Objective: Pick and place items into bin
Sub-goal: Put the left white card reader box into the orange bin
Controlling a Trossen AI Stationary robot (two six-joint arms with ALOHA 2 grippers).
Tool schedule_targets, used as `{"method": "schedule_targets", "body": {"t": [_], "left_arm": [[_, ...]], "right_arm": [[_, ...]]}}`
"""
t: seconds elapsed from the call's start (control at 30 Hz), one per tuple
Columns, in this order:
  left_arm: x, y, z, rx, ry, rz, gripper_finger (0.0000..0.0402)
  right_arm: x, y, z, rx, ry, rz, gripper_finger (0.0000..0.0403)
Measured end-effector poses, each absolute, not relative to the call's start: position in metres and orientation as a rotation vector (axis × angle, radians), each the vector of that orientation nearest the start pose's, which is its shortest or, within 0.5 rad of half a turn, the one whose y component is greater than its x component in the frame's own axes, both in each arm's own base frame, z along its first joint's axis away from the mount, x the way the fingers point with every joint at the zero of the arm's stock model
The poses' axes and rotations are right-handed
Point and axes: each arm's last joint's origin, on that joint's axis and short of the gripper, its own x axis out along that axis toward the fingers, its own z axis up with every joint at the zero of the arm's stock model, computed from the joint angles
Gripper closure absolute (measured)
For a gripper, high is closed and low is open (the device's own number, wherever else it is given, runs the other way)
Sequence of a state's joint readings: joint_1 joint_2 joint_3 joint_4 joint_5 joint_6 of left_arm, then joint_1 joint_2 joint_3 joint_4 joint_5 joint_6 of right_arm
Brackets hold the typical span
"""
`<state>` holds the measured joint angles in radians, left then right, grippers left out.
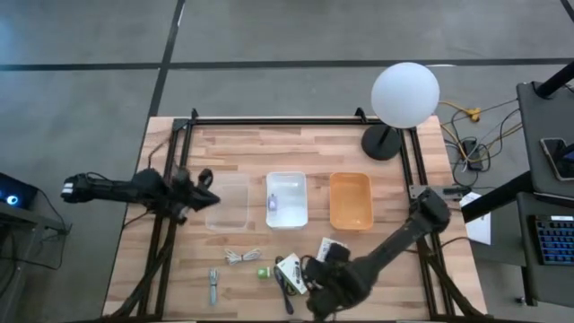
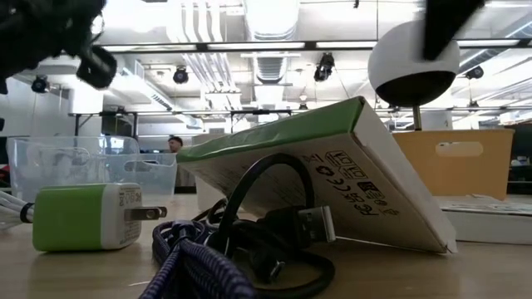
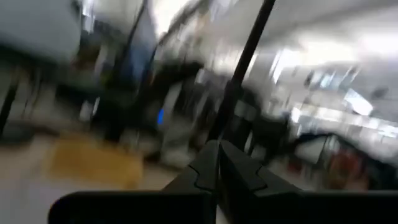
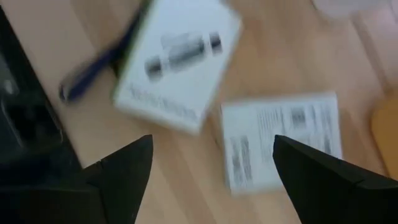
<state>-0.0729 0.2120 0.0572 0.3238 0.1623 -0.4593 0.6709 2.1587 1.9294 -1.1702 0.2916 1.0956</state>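
Near the table's near edge lie a white box with a green edge (image 1: 291, 268), a white printed card (image 1: 333, 246), a green charger plug (image 1: 264, 272), a dark cable (image 1: 286, 293), a pale string bundle (image 1: 242, 257) and a grey metal stick (image 1: 213, 286). In the low view the box (image 2: 332, 178) leans tilted on the cable (image 2: 241, 249), its lower edge on the table. My right gripper (image 4: 211, 155) is open and hovers above the card (image 4: 280, 143) and the box (image 4: 177, 62), touching nothing. My left gripper (image 3: 217, 165) is shut, beside the clear tray (image 1: 229, 202).
Three trays stand in a row mid-table: the clear one, a white one (image 1: 287, 211) with a small purple thing inside, and an orange one (image 1: 351, 202). A round white lamp (image 1: 404, 92) stands at the far right. Black frame rails run along the table's sides.
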Motion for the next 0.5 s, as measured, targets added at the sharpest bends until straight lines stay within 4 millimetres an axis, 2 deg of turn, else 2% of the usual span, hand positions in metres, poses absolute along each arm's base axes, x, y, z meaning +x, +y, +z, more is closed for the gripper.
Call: {"method": "schedule_targets", "body": {"t": [0.1,0.2,0.27,0.33,0.4,0.5], "left_arm": [[0.109,-0.016,0.198,-0.351,0.107,-0.253,0.0402],[0.108,-0.018,0.218,-0.183,0.182,-0.267,0.0402],[0.107,-0.019,0.230,-0.100,0.246,-0.266,0.0402],[0.107,-0.019,0.237,-0.033,0.310,-0.259,0.0402],[0.108,-0.019,0.236,0.010,0.382,-0.259,0.0402],[0.113,-0.020,0.236,0.017,0.407,-0.259,0.0402]], "right_arm": [[0.361,0.277,0.218,0.163,1.221,-0.271,0.0090],[0.373,0.291,0.205,0.065,1.241,-0.199,0.0090],[0.378,0.297,0.201,0.042,1.243,-0.232,0.0091],[0.379,0.301,0.196,0.046,1.234,-0.336,0.0094],[0.379,0.305,0.190,0.062,1.219,-0.424,0.0097],[0.380,0.307,0.183,0.130,1.194,-0.455,0.0101]]}}
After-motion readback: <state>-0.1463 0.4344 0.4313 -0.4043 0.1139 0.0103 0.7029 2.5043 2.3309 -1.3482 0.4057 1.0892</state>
